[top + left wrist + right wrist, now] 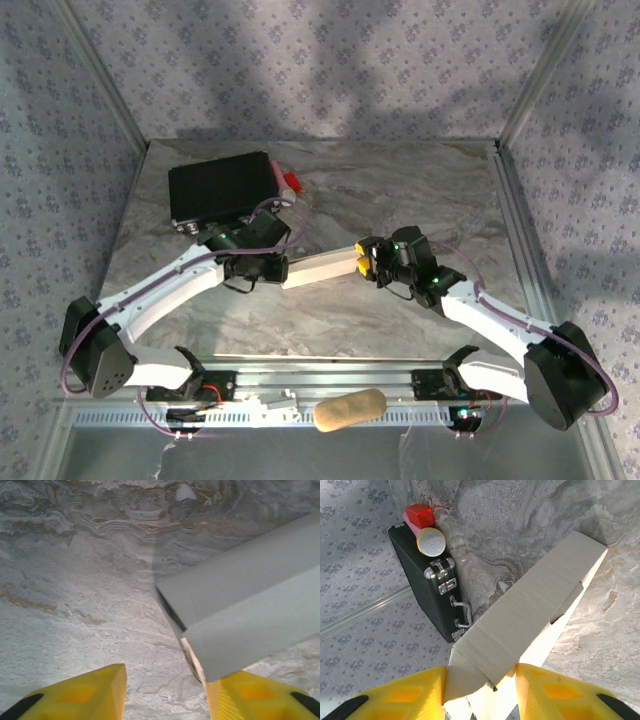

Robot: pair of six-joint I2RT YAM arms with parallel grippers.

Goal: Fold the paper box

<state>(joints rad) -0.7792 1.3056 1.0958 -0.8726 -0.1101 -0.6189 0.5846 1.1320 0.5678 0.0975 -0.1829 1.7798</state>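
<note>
Marbled grey counter (420,200), top view: paper box (318,270) lies at centre frame, between left gripper (278,270) and right gripper (359,263). Left wrist view: jaws parted wide, box end at lower right, unclamped. Right wrist view: jaws closed on box end; black case (427,587) upper left.

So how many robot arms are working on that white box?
2, one from each side. The left gripper sits open by the paper box's left end; the right gripper has the box's right end between its fingers.
</note>
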